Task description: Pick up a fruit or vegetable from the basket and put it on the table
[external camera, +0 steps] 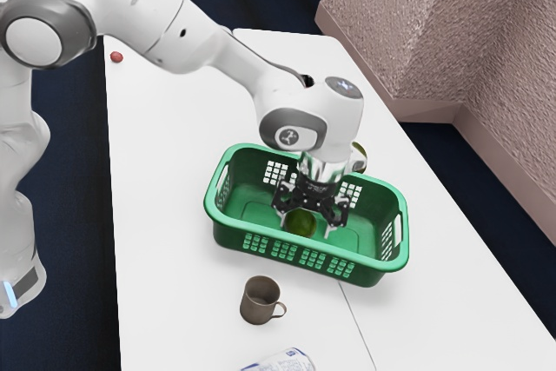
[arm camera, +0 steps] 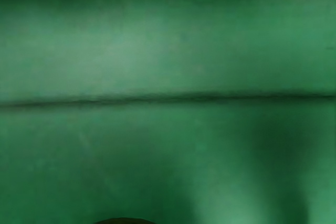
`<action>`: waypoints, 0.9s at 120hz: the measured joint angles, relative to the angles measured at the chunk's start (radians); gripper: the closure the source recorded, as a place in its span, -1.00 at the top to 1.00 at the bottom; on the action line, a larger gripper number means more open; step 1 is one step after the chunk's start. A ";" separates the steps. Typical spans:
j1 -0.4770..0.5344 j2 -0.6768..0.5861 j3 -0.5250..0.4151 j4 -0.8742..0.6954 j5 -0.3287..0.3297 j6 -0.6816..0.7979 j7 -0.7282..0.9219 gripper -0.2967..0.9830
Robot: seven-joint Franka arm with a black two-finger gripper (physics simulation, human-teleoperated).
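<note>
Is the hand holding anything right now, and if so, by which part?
Nothing is held: the hand stands open at the green fruit in the basket, one finger clear of it.

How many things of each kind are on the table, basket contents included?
Basket: 1
Mug: 1
Can: 1
Green fruit or vegetable: 1
Small red round thing: 1
Thing partly hidden by the arm, kind unclear: 1
Total: 6
</note>
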 joint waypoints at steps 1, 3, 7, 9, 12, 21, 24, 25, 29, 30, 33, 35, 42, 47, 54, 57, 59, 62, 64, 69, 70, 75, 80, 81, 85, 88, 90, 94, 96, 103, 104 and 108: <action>0.000 0.000 0.000 0.000 0.000 0.000 0.000 0.54; 0.000 0.001 0.000 0.000 -0.001 0.001 0.000 0.54; 0.000 0.001 0.000 0.000 -0.003 0.002 0.000 0.52; 0.000 0.001 0.000 0.000 -0.004 0.002 0.000 0.49; 0.000 0.002 0.000 0.000 -0.005 0.003 -0.001 0.45; -0.001 0.002 0.000 0.001 -0.007 0.005 -0.002 0.40; -0.002 0.002 0.000 0.001 -0.008 0.005 -0.002 0.39; -0.002 0.002 0.000 0.002 -0.008 0.005 -0.003 0.38; -0.002 0.002 0.000 0.002 -0.008 0.005 -0.003 0.36; -0.002 0.002 0.000 0.002 -0.008 0.006 -0.003 0.35; -0.002 0.002 0.000 0.002 -0.009 0.006 -0.003 0.33; -0.003 0.002 0.000 0.003 -0.009 0.006 -0.003 0.32; -0.003 0.002 0.000 0.005 -0.008 0.006 -0.002 0.24; -0.002 0.002 0.000 0.016 -0.005 0.007 0.000 0.11; 0.000 0.002 0.000 0.031 -0.001 0.006 0.004 0.01; 0.001 0.002 0.000 0.037 0.001 0.006 0.006 0.00; 0.003 0.002 0.000 0.041 0.002 0.006 0.008 0.00; 0.005 0.002 0.000 0.047 0.003 0.005 0.010 -0.01; 0.006 0.002 0.000 0.053 0.004 0.005 0.012 -0.01; 0.010 -0.001 0.000 0.079 0.018 0.000 0.017 -0.02; 0.010 -0.001 -0.001 0.085 0.022 -0.002 0.018 -0.01; 0.012 -0.003 -0.002 0.158 0.045 -0.031 0.025 -0.04; 0.014 0.001 -0.009 0.255 0.071 -0.076 0.037 -0.04; 0.020 0.003 -0.017 0.281 0.077 -0.088 0.039 -0.05; 0.037 0.009 -0.058 0.368 0.099 -0.133 0.049 -0.03; 0.045 0.019 -0.098 0.424 0.117 -0.165 0.056 -0.02; 0.053 0.034 -0.134 0.468 0.128 -0.188 0.060 -0.02; 0.048 0.074 -0.207 0.553 0.147 -0.232 0.070 -0.01; 0.045 0.099 -0.247 0.594 0.157 -0.252 0.074 -0.01; 0.062 0.221 -0.415 0.735 0.187 -0.311 0.091 -0.01; 0.068 0.240 -0.439 0.755 0.191 -0.318 0.093 -0.01; 0.097 0.323 -0.541 0.832 0.217 -0.342 0.102 -0.02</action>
